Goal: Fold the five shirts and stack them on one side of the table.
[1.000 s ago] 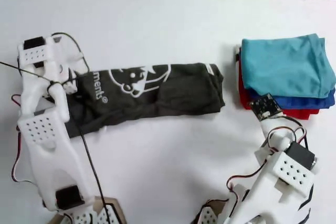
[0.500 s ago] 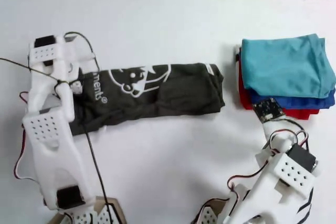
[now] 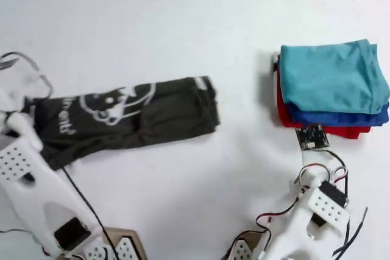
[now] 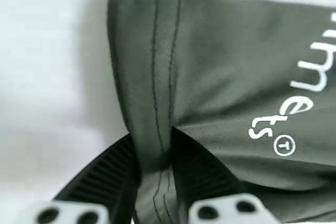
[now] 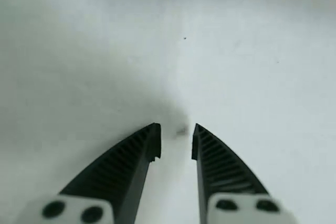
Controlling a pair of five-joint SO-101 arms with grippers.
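Lower left of the high view: left arm, chunky white plastic shell, grid of small holes, black servo block near the base. Thin black cable trailing across it, dark wire loop up at the left edge. Lower right: right arm, same white shell and hole grid, black servo, red, black and white wires looping round. Small black circuit board at its tip. Close up, left gripper and right gripper: black ribbed fingers, white mounts, two dark screw holes apiece.
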